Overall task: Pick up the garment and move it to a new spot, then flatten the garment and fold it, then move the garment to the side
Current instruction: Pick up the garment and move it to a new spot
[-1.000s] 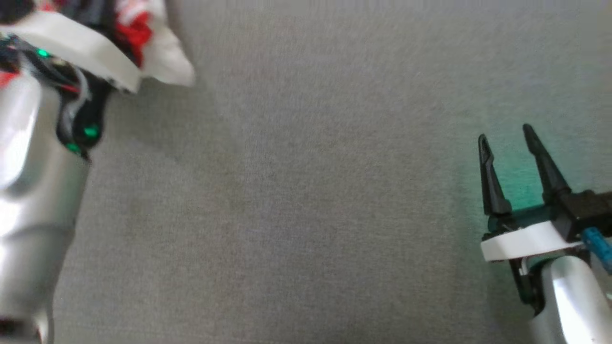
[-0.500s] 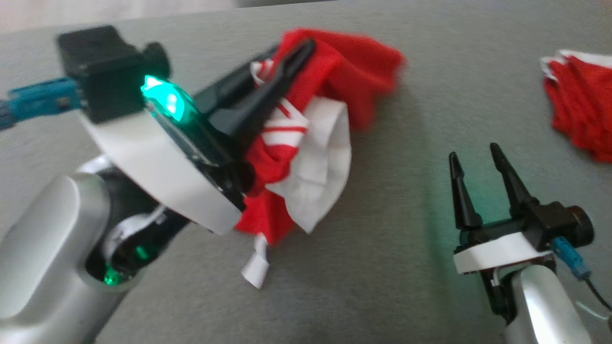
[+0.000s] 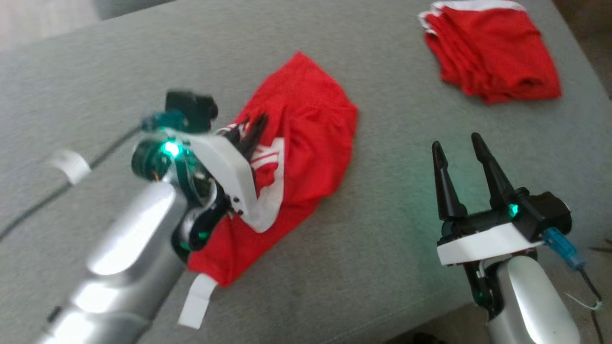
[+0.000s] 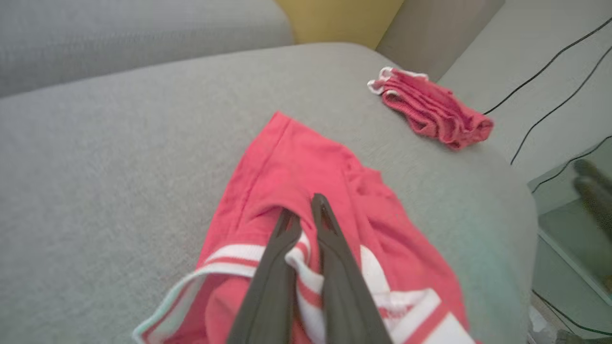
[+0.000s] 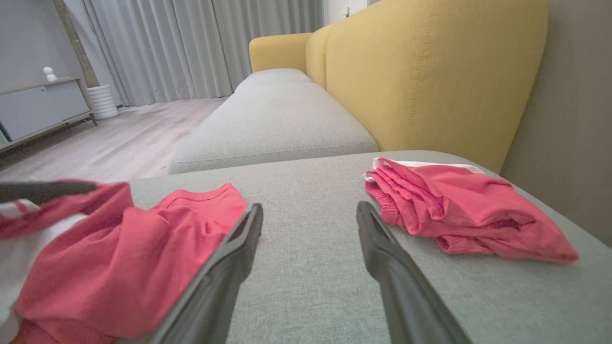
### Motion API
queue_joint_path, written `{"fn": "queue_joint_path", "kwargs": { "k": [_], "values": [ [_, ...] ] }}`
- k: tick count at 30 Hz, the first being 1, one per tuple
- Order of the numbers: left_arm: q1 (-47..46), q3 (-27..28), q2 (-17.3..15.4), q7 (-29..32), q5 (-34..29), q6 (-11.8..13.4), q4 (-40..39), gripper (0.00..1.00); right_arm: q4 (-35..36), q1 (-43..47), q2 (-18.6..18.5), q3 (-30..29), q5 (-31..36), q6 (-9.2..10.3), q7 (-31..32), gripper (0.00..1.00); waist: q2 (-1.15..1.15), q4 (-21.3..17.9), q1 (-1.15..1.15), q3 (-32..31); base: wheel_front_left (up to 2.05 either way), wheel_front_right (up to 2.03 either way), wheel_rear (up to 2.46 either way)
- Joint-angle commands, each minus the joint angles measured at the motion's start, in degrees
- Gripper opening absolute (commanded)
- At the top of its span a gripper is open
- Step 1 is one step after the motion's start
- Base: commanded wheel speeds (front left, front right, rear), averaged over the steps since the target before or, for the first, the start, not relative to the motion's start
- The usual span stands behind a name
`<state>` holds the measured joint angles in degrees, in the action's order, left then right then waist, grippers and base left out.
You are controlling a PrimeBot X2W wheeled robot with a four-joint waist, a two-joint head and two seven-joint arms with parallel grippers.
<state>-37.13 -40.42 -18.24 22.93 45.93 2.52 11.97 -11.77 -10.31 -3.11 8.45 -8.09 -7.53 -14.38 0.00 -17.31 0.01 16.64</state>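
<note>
**A:** Nearest first, at the lower right of the head view. The right claw (image 3: 457, 143) hangs over the grey fabric sofa seat (image 3: 382, 229), its two dark fingers spread wide with nothing between them.

**B:** And the left one?

**A:** The left claw (image 4: 303, 210) is pinched almost closed on the white-and-red striped band of the crumpled red mesh garment (image 3: 311, 129). That garment lies in a heap on the seat, left of centre in the frame.

**B:** What worries you?

**A:** The hold seems to take only a thin fold of trim. If the arm pulls sideways, I judge the band could slip free. The fabric could also drag and bunch rather than spread.

**B:** What about that loose white strip (image 3: 196, 298) at the lower left?

**A:** It looks like part of the garment, and it lies close to the seat's front edge. It could get tucked under during flattening, or the cloth could slide off that edge.

**B:** And farther back?

**A:** A folded red garment with white edging (image 3: 492, 67) sits at the upper right, well apart. Spreading widely toward it might overlap that pile, or the right claw could snag the wrong piece.
</note>
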Motion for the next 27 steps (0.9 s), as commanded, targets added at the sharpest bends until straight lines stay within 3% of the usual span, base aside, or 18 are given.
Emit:
{"fn": "queue_joint_path", "kwargs": {
  "k": [1,3,4,5,10,15,24,27],
  "values": [
    [-1.40,1.86,-0.17,-1.62,-0.58,0.04,0.21,0.00,1.96,-1.01,0.22,1.44,-0.29,0.04,-0.61,1.00,0.00,-1.60,-0.01,0.94,0.00,0.00,0.00],
    [-1.08,1.42,1.99,-5.58,-1.62,-0.19,5.93,0.04,1.91,-0.50,0.23,1.41,-0.45,0.04,-0.61,1.00,0.00,-1.49,-0.01,0.68,0.00,0.00,0.00],
    [-0.80,1.31,3.29,-7.88,-1.53,-1.16,8.03,0.37,1.83,-0.20,0.23,1.20,-0.35,0.04,-0.61,1.00,0.00,-1.19,-0.01,0.30,0.00,0.00,0.00],
    [-0.50,1.39,4.36,-9.80,-1.45,-1.56,10.08,1.00,1.75,0.14,0.23,0.91,-0.20,0.04,-0.61,1.00,0.00,-0.81,-0.01,-0.05,0.00,0.00,0.00],
    [-0.41,0.91,7.11,-22.82,-5.81,-2.08,14.25,1.00,2.02,1.23,0.23,-1.15,1.92,0.04,-0.62,1.00,0.00,2.60,-0.01,-2.89,0.00,0.00,0.00],
    [4.61,1.33,7.07,-34.39,-9.20,0.20,11.02,1.00,2.71,2.89,0.23,-4.53,4.64,0.04,-0.62,1.00,0.00,6.81,-0.01,-7.24,0.00,0.00,0.00],
    [21.67,6.27,3.33,-37.88,-14.11,7.28,0.81,1.00,3.33,6.77,0.23,-10.89,8.77,0.04,-0.62,1.00,0.00,14.65,-0.01,-12.21,0.00,0.00,0.00],
    [27.93,9.79,3.45,-37.91,-16.46,7.66,-1.67,1.00,2.66,8.44,0.07,-11.92,9.60,0.04,-0.62,1.00,0.00,16.76,-0.01,-13.73,0.00,0.00,0.00]
  ]
}}
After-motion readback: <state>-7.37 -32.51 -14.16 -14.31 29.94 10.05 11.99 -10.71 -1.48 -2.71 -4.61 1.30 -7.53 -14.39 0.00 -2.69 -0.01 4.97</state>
